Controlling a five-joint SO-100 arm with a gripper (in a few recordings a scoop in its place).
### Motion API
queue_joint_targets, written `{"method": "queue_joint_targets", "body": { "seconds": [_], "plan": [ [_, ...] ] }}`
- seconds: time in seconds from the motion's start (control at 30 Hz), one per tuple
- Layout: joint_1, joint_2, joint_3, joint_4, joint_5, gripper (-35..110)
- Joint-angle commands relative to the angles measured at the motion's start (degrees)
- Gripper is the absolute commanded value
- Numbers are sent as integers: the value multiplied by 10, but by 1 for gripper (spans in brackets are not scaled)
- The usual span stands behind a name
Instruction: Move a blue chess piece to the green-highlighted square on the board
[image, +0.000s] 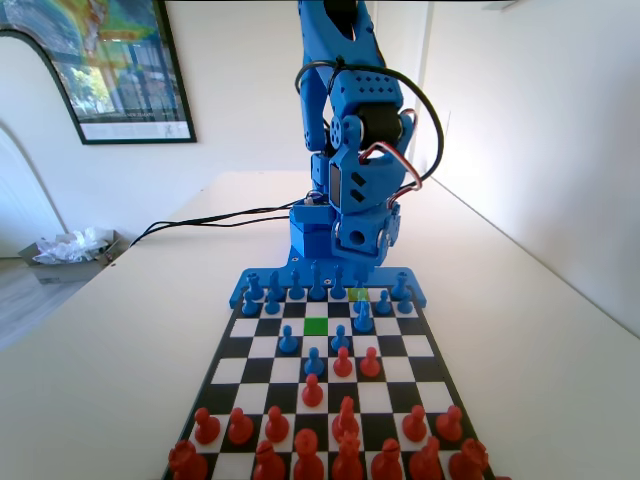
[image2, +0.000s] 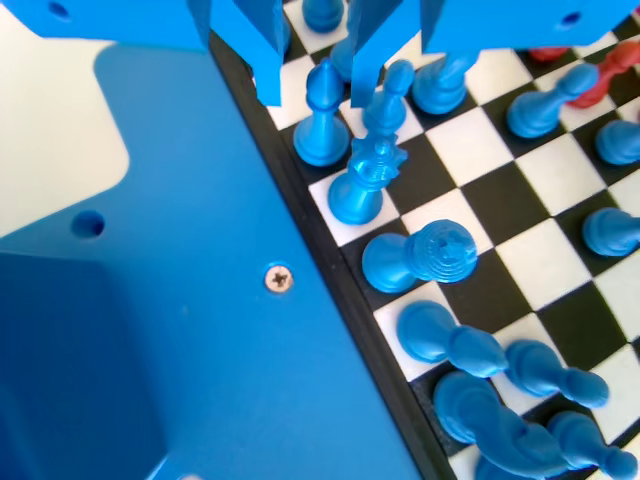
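Hovering apart and empty, the gripper (image2: 318, 85) straddles the blue chess piece (image2: 322, 122); descend straight, avoiding the crowned piece (image2: 365, 180) at five o'clock.

The robot is a blue plastic arm (image: 345, 110) built from blocky printed shells. Its upper segment carries a grid of small round holes. Black servo bodies sit between the shells, one of them a dark round joint on the right in the fixed view. Thick black cables loop out on that side, joined by thinner red and white wires. Lower down, a round socket opens in the casing. In the wrist view, the blue gripper (image2: 314, 62) has two flat, straight-edged blue fingers (image2: 268, 55).
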Motion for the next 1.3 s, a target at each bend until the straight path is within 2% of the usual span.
{"method": "queue_joint_targets", "body": {
  "seconds": [0.0, 0.7, 1.27],
  "plan": [
    [-4, 10, -2, 0, -9, 10],
    [5, 4, 12, -25, -19, 9],
    [1, 4, 20, -35, -11, 2]
  ]
}}
